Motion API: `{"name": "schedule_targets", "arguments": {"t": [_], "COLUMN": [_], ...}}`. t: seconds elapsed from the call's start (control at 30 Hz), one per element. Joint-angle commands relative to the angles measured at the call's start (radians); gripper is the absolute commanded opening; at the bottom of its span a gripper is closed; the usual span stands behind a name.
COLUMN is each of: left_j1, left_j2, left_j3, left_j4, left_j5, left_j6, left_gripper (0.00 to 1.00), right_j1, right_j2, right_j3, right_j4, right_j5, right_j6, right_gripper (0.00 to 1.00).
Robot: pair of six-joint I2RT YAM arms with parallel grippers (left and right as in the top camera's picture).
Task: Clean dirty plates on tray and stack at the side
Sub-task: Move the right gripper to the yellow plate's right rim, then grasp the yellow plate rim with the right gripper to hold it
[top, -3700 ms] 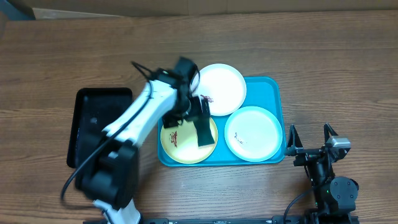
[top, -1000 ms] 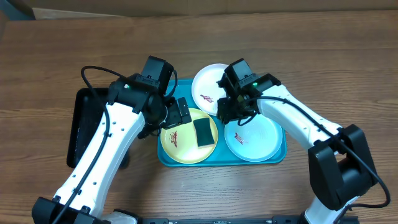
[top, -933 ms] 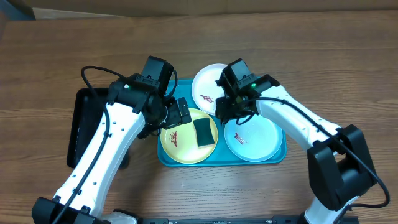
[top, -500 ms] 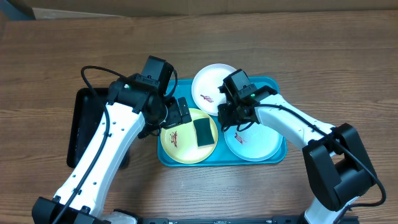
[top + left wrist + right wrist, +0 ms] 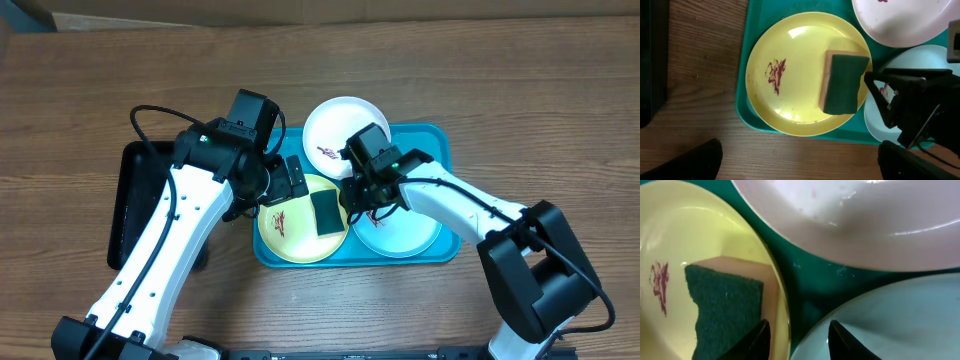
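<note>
On the turquoise tray [image 5: 441,150] lie three plates: a yellow-green plate [image 5: 290,228] with a red smear, a white plate [image 5: 350,122] at the far edge, and a pale mint plate [image 5: 405,228]. A green-topped sponge [image 5: 326,213] rests on the yellow-green plate [image 5: 790,60]. My right gripper [image 5: 354,203] is low and open, empty; one of its fingertips [image 5: 761,339] is by the sponge [image 5: 722,312], the other over the mint plate's [image 5: 900,320] rim. My left gripper [image 5: 291,180] hovers wide open above the tray's left part, holding nothing.
A narrow black tray [image 5: 135,200] lies on the wooden table left of the turquoise tray. The right arm [image 5: 460,200] stretches across the mint plate. Both arm bases stand at the table's near edge.
My right gripper has moved left, from beyond the tray's right end down to the gap between the yellow-green and mint plates, its jaws narrower. The white plate sits slightly farther back. The left arm is still.
</note>
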Motion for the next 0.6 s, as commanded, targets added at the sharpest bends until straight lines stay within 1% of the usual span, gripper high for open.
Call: {"name": "schedule_targets", "arguments": {"t": [0.0,0.13,0.23,0.37,0.57], "left_j1": [0.005,0.005,0.005,0.005,0.005], "left_j2": [0.006,0.006,0.006,0.006,0.006], "left_j3": [-0.004,-0.004,-0.004,-0.004,-0.004], "left_j4": [0.003,0.003,0.004,0.007,0.015], "left_j5": [-0.014,-0.014,-0.014,-0.014,-0.014], "left_j6": [-0.021,-0.021,-0.021,-0.021,-0.021], "left_gripper": [1.0,1.0,1.0,1.0,1.0], "right_j1": [-0.001,-0.001,-0.001,-0.001,-0.001], "right_j2": [-0.005,-0.005,-0.005,-0.005,-0.004], "right_j3": [0.04,0.089,0.116,0.124,0.118], "right_j4": [-0.031,-0.108,-0.135,-0.112,-0.037], "right_j5": [0.033,0.096,0.084,0.05,0.043], "right_j6": [0.001,0.005,0.005,0.004,0.004], "right_gripper": [0.41,0.41,0.41,0.42,0.38]}}
